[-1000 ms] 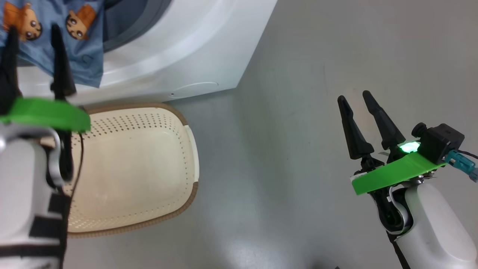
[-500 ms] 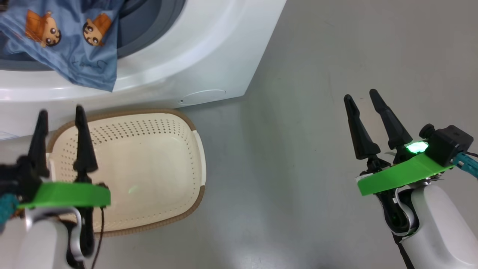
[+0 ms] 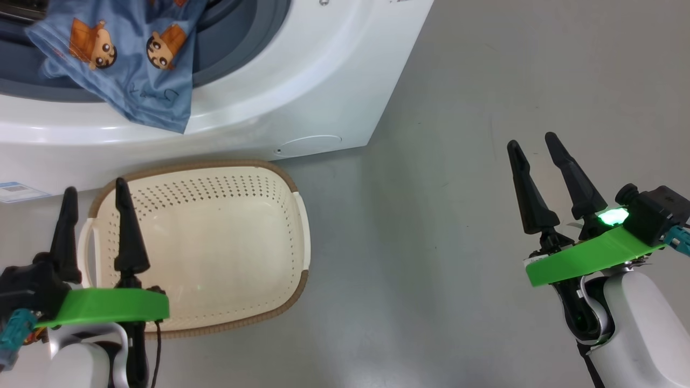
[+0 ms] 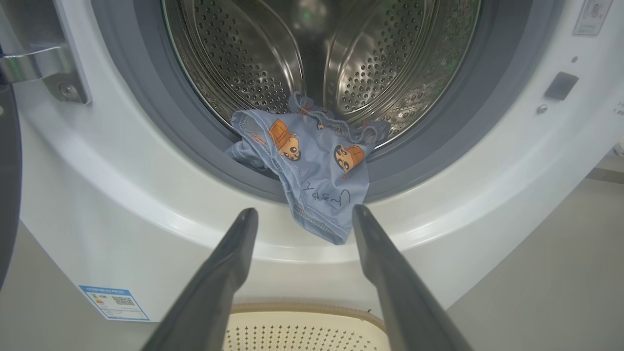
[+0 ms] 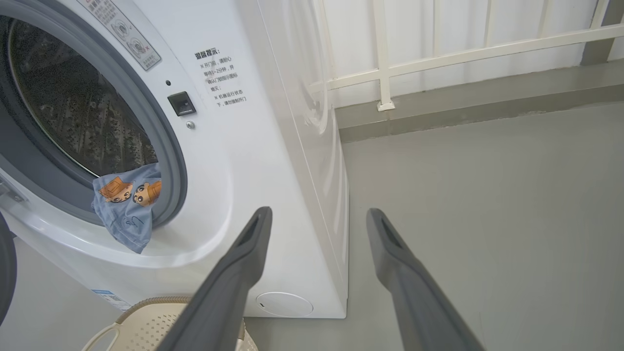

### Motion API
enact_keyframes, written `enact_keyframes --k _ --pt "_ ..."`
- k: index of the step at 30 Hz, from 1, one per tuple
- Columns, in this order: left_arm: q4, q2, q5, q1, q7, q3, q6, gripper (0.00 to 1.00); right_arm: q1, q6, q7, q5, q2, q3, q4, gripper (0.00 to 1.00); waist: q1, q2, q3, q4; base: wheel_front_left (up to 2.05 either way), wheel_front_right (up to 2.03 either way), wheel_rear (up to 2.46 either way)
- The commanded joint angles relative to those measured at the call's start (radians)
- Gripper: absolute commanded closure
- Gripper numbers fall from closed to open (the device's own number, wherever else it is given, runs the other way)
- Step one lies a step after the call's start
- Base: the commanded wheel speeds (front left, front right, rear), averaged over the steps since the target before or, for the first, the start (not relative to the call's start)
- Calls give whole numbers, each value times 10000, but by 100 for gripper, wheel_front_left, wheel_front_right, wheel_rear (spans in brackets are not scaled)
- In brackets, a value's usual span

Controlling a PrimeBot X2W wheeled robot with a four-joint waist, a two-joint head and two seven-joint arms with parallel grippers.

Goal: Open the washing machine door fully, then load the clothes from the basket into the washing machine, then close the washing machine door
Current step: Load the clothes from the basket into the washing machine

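**A:** How many of the clothes [image 3: 129, 70] can be counted, and where?

**B:** One blue garment printed with orange figures. It drapes over the grey gasket [image 4: 161, 122] at the mouth of the washing machine [image 3: 302, 81], partly in the steel drum [image 4: 273, 58], its hem hanging down the white front. One basket [image 3: 226, 188] sits on the floor [image 3: 431, 215] just in front, its pale bottom bare.

**A:** And the arms?

**B:** Two. The left tool [image 3: 95, 187] hovers over the basket's left end, fingers spread wide and gripping nothing, aimed at the garment. The right tool [image 3: 531, 140] hangs over the floor, well right of the machine, equally wide and unladen.

**A:** What else stands around?

**B:** The washing machine door [image 4: 7, 185] shows as a dark sliver beside its hinge [image 4: 39, 68]. One blue label [image 4: 114, 302] sits low on the front, and a white railing [image 5: 438, 53] stands behind.
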Motion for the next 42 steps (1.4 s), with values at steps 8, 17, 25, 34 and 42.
enact_keyframes --k 8,17,25,34,42 --pt "104 90 60 -83 -31 364 -223 0 219 16 -119 -117 -79 263 -263 0 0 0 2 7 0 0 0" --pt "1182 181 -266 -1253 377 288 -473 0 169 16 -119 -61 -24 353 -250 0 0 0 101 -119 0 0 0" --pt "3313 421 -599 -3048 951 202 -875 0 65 16 -119 -20 47 409 -249 0 0 0 317 -308 0 0 0" --pt "5661 643 -1327 -4776 1161 450 -1577 0 -64 16 -119 35 187 457 -215 0 0 0 618 -655 0 0 0" --pt "7213 740 -1682 -5852 782 362 -2139 0 -109 16 -119 47 268 452 -227 0 0 0 830 -835 0 0 0"
